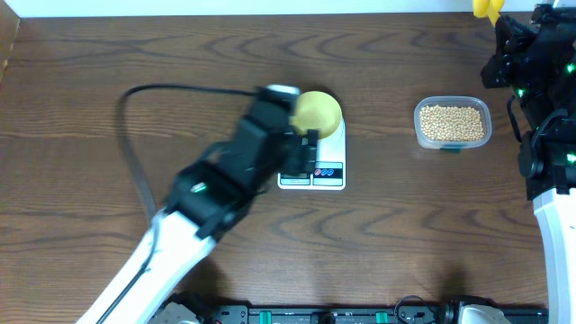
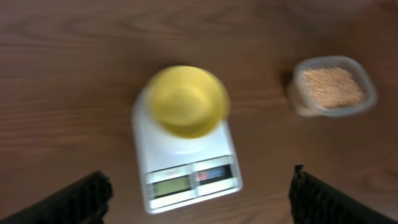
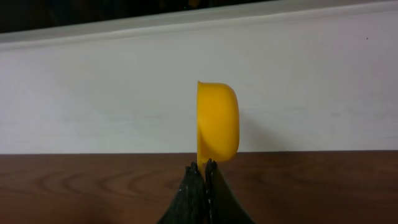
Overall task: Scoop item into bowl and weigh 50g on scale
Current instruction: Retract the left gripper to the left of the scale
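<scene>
The pale yellow bowl (image 1: 317, 112) (image 2: 186, 99) sits on the white scale (image 1: 322, 175) (image 2: 186, 158), and its inside looks bare in the blurred left wrist view. My left gripper (image 1: 304, 151) (image 2: 200, 199) is open just in front of the bowl, above the scale's display, its fingers (image 2: 74, 199) far apart with nothing between them. The beans (image 1: 453, 122) (image 2: 333, 86) fill a clear tub (image 1: 419, 126) to the right of the scale. My right gripper (image 1: 502, 31) (image 3: 202, 168) is shut on the handle of a bright yellow scoop (image 1: 486, 7) (image 3: 217, 121) at the far right back of the table.
A black cable (image 1: 135, 153) loops over the table left of the left arm. A white wall (image 3: 93, 93) runs along the table's far edge. The right arm's body (image 1: 549, 135) stands along the right edge.
</scene>
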